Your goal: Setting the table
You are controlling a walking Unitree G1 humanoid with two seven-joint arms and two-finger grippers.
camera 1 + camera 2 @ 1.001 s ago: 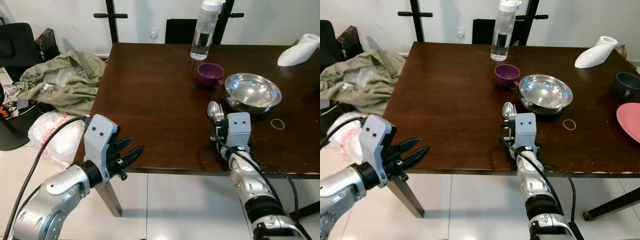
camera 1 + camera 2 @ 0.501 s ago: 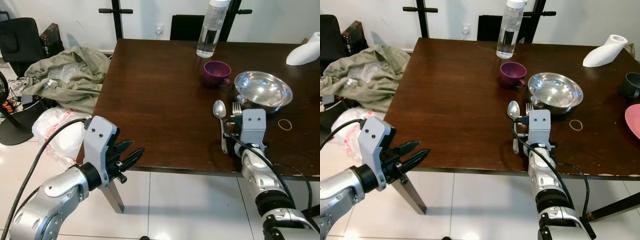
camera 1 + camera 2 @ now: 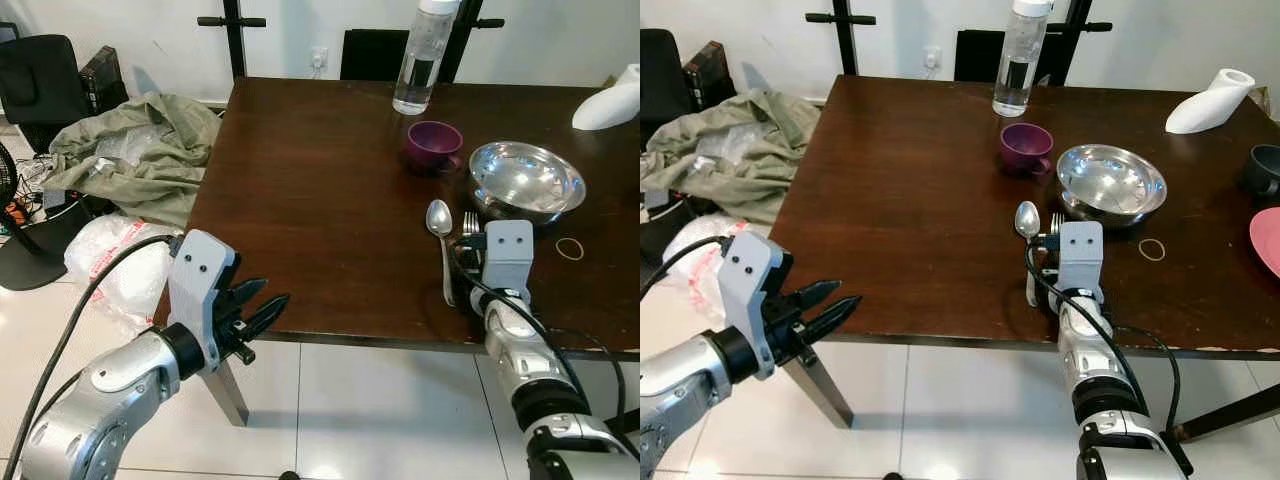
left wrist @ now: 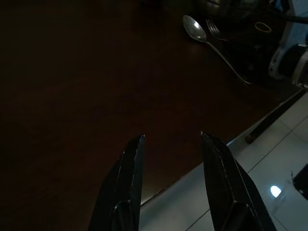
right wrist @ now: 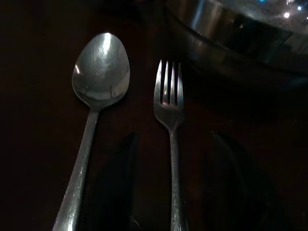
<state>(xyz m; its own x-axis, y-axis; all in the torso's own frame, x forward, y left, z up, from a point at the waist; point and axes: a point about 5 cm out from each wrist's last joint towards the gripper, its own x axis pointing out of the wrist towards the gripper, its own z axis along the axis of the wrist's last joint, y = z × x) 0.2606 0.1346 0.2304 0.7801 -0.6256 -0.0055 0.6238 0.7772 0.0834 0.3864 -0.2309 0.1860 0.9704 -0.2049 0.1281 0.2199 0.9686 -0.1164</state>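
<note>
Since a second ago the right gripper (image 5: 171, 192) is easing back, fingers spread astride the fork (image 5: 169, 110) lying beside the spoon (image 3: 440, 235). Cutlery is sitting by the steel bowl (image 3: 527, 178); the left gripper (image 4: 171, 168) is hanging open, idle.

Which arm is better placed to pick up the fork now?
Probably the right. The right gripper is open astride the fork handle, while the left gripper hangs over the table edge.
</note>
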